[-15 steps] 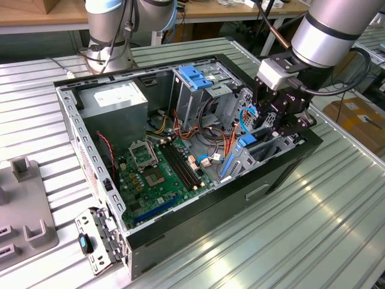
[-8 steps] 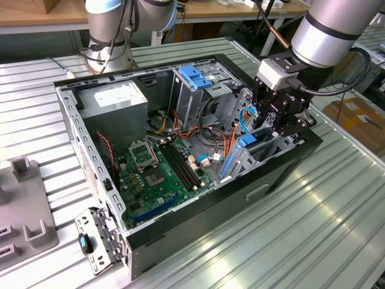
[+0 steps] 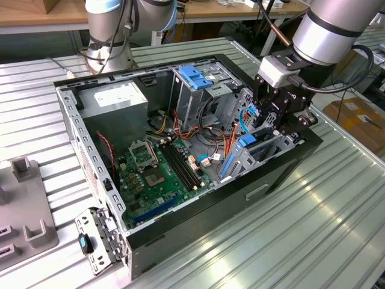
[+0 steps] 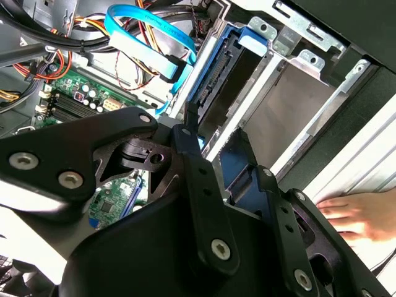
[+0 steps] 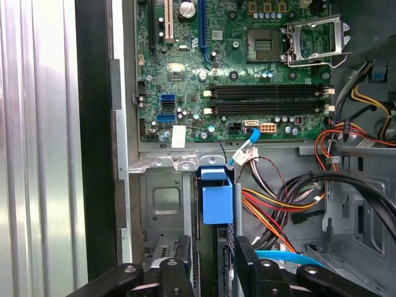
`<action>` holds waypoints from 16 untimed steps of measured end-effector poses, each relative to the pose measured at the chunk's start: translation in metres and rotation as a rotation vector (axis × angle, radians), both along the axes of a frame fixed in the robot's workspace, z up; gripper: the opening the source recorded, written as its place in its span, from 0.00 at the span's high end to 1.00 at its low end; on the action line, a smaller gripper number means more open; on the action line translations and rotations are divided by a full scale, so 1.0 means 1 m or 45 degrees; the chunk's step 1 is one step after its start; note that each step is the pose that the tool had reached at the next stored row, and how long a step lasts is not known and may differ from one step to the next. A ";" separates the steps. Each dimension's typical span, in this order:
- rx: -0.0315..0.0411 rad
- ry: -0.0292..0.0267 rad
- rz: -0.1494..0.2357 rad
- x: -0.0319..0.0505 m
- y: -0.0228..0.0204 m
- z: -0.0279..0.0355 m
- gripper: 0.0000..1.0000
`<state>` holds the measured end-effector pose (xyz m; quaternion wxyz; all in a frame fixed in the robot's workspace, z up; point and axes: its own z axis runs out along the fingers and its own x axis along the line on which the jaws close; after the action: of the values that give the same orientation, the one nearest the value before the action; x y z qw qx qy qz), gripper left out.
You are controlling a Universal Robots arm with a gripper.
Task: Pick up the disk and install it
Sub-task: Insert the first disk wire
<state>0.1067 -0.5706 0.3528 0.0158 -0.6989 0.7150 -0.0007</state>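
the jaws appear clamped on the disk, one on each face, though the arm's own body hides the contact itself in both wrist views. the disk stands on edge, its blue frame part-way into the drive bay at the corner of the computer case on the desk. step in hand: installing; pick-up looks done. seating calls for a straight push along the bay slot, clear of the cables just beside it. a person's hand rests outside the case.
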 end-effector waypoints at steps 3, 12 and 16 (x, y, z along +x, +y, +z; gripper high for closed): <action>-0.0003 0.0000 0.000 0.0001 0.0000 0.0003 0.58; -0.0003 0.0000 0.000 0.0002 0.0000 0.0003 0.58; -0.0006 0.0000 0.000 0.0003 0.0009 0.0011 0.58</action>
<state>0.1070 -0.5697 0.3539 0.0156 -0.6989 0.7150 -0.0008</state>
